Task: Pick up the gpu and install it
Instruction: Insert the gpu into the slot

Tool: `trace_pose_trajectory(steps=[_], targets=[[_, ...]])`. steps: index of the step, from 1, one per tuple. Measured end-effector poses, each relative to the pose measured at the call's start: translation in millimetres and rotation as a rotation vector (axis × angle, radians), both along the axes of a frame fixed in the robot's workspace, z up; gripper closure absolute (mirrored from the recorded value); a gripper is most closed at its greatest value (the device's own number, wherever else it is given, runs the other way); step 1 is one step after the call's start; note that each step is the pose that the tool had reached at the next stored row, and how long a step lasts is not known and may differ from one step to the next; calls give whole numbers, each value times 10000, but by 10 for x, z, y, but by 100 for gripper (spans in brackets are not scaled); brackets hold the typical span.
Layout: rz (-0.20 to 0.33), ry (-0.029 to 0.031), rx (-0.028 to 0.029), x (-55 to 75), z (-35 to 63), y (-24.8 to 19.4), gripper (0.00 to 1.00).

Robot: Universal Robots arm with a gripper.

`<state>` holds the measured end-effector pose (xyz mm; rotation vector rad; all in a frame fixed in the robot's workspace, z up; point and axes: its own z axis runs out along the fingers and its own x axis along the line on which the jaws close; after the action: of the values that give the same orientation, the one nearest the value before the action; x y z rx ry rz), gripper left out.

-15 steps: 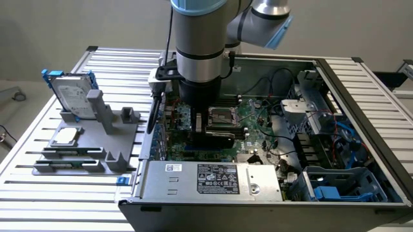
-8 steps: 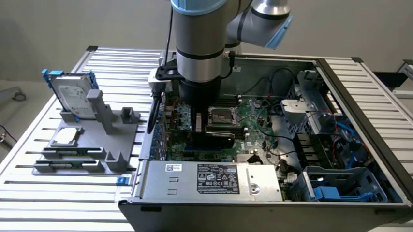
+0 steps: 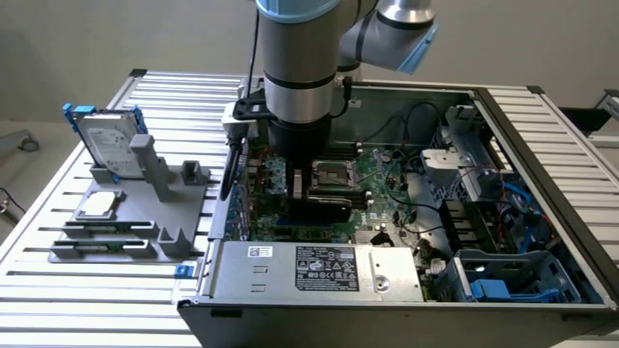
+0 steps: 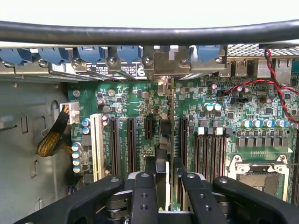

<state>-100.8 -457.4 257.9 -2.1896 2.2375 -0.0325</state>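
Ribbed aluminium table slats [image 3: 58, 290] carry one open grey computer case [image 3: 551, 181] and, towards the exterior view's left, one grey plastic fixture [image 3: 126, 210] with one silver hard drive in a blue frame [image 3: 101, 138] standing upright on it. One silver-and-blue robot arm [image 3: 300, 58] reaches straight down into the case, well clear of its side walls and of the silver power supply box [image 3: 320, 268] at the near edge. Its black gripper [image 4: 167, 200] is clamped on the gpu [image 4: 164, 140], one black finger [image 4: 142, 198] on each face of the card. The gpu stands on edge over the green motherboard [image 4: 224, 107]. Its long axis runs from the gripper to the case's rear wall, with the silver metal end bracket [image 4: 166, 63] pointing at the rear slot openings. Room is tight. Three black expansion slots [image 4: 115, 149] and one white slot [image 4: 97, 144] lie on one side. One more black slot [image 4: 182, 140] lies just beside the card on the other, and the single silver processor socket [image 4: 261, 179] sits farther off. Whether the card's lower edge is seated in a slot cannot be told.
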Motion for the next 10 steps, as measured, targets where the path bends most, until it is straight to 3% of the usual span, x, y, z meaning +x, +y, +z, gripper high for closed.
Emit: trace_pose_trajectory(steps=[3,10], targets=[[2,38,0,-4,1,0,74],[24,44,-4,-14,-2,-1,74]])
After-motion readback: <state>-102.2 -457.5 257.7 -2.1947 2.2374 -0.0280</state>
